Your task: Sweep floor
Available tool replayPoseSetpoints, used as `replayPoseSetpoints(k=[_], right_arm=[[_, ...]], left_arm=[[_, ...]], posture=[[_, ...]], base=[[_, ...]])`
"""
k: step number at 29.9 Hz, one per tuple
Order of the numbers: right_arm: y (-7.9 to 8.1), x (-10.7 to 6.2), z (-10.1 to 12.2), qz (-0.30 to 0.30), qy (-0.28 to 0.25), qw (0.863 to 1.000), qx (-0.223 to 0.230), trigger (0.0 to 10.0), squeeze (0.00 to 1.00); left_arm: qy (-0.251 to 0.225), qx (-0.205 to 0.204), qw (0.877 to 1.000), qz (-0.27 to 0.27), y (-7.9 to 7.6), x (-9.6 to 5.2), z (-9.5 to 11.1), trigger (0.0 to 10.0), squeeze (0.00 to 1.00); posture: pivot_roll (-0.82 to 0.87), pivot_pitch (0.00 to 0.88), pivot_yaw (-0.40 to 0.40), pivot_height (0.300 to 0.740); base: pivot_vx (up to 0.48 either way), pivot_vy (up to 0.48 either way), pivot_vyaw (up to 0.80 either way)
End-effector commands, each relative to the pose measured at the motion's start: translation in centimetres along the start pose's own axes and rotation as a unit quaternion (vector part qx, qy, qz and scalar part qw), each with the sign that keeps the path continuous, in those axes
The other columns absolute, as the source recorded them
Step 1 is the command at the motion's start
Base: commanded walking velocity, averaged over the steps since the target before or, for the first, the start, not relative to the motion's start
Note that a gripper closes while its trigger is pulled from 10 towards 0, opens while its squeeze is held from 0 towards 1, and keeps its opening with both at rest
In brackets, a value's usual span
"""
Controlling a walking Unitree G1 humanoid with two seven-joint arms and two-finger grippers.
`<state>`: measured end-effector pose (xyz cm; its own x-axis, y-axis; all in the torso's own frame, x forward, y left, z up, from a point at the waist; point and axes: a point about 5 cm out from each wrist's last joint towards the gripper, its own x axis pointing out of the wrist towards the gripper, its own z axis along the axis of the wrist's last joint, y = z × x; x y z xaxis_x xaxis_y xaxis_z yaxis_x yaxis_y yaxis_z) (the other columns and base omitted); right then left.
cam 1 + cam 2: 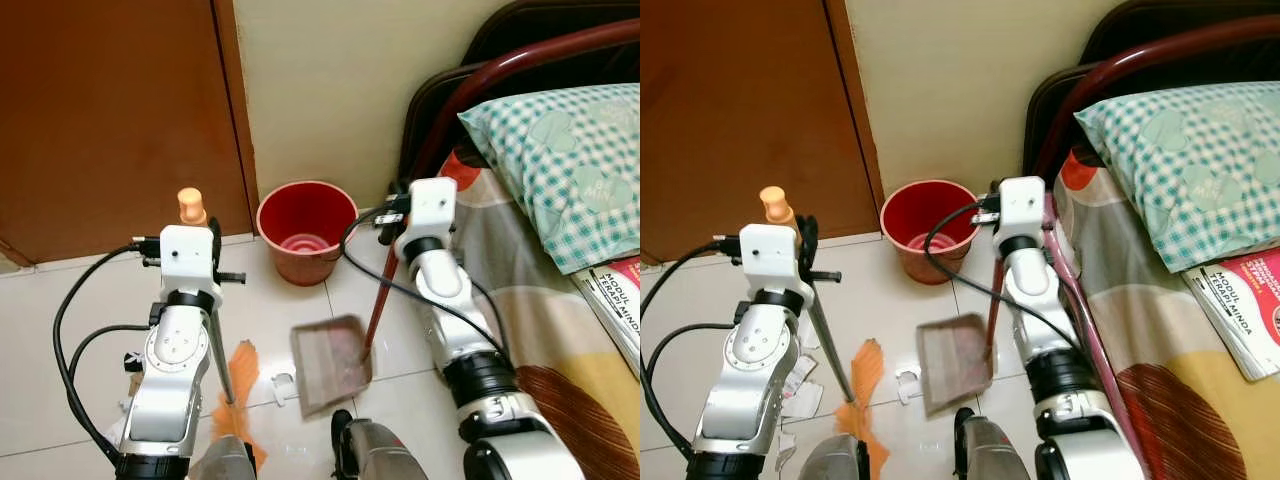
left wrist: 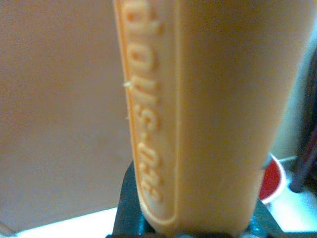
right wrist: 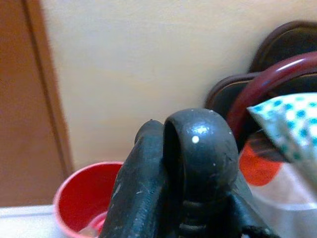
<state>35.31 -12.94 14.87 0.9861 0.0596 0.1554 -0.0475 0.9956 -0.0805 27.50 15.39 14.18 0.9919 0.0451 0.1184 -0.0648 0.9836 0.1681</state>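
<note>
Bed [image 1: 560, 300] along the right: patterned sheet, dark red frame rail, checked green pillow [image 1: 565, 165] at the head, magazine [image 1: 620, 300] lying just below the pillow. Brown wooden door [image 1: 110, 120] on the left, cream wall [image 1: 330, 80] between door and bed. White tiled floor [image 1: 60, 320] underneath. Red bucket [image 1: 305, 230] on the floor against the wall, between the two arms. Dustpan [image 1: 330, 362] tilted, blurred, near the floor just in front of the bucket; its dark red stick rises to the right gripper [image 3: 198, 148], fingers clamped round the black handle top. Broom [image 1: 225, 370]: metal shaft slanting down to orange bristles on the tiles, orange grip end poking up above the left gripper [image 2: 190, 225]; fingers closed on that grip, embossed lettering on it in the left wrist view. White paper scraps [image 1: 800, 385] on the floor by the left arm, one more scrap [image 1: 283, 385] between bristles and dustpan.
</note>
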Motion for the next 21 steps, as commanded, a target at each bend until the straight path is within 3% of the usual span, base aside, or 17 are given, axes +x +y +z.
replayPoseSetpoints(k=[1, 10, 14, 21], right_arm=[[-0.8, 0.2, 0.3, -0.014, -0.008, 1.0, -0.003, 10.0, 0.0], [0.1, 0.1, -1.4, -0.011, 0.017, 1.0, -0.016, 10.0, 0.0], [1.6, 0.0, -2.5, -0.004, 0.032, 0.999, -0.016, 10.0, 0.0], [3.9, 0.6, -1.9, 0.023, 0.008, 0.998, -0.052, 10.0, 0.0]], left_arm=[[-0.015, 0.033, 0.999, 0.018, 0.8, 0.1, 0.4, 10.0, 0.0], [-0.007, -0.004, 0.999, -0.031, -1.2, 0.2, 0.1, 10.0, 0.0], [-0.016, -0.006, 0.999, -0.045, -1.9, 0.2, 0.7, 10.0, 0.0], [-0.018, -0.006, 0.999, -0.05, -1.9, -0.1, 0.9, 10.0, 0.0]], posture=[[0.07, 0.205, -0.038, 0.74], [0.08, 0.202, -0.044, 0.74], [0.1, 0.206, -0.048, 0.74], [0.13, 0.224, -0.046, 0.74]], base=[[0.0, 0.0, 0.0], [0.0, 0.0, 0.0], [0.0, 0.0, 0.0], [0.0, 0.0, 0.0]])
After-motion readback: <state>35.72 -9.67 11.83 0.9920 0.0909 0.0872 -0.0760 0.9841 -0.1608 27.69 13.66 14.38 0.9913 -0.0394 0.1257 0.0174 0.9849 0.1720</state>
